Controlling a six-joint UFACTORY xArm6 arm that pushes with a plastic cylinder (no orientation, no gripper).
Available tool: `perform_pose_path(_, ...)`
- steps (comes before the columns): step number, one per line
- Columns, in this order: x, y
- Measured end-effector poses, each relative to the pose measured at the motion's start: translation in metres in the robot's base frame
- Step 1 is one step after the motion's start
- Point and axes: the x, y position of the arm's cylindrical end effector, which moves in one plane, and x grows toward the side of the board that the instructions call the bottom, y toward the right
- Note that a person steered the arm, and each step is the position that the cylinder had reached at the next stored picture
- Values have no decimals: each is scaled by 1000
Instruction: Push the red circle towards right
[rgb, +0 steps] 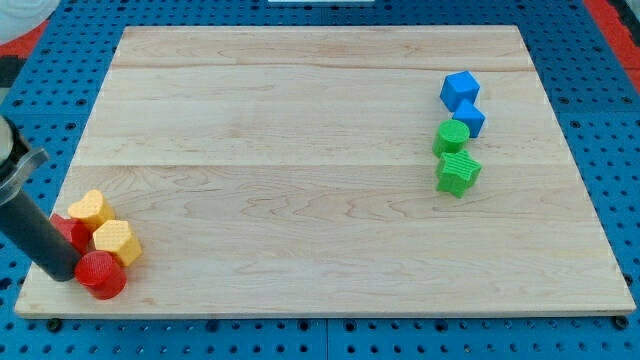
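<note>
The red circle (101, 274) lies at the board's bottom left corner. My tip (62, 272) is at the end of the dark rod, touching the circle's left side. A second red block (72, 232) sits just above, partly hidden behind the rod, its shape unclear. Two yellow blocks (91, 208) (115, 242) sit right beside it, the lower one touching the red circle from above.
On the view's right stand two blue blocks (460, 90) (469, 118), a green circle (451, 136) and a green star (458, 172), in a tight column. The wooden board (300, 180) lies on a blue perforated table.
</note>
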Motion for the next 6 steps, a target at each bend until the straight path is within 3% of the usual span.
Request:
perform_pose_path(2, -11, 12)
perform_pose_path(4, 22, -19)
perform_pose_path(6, 29, 50)
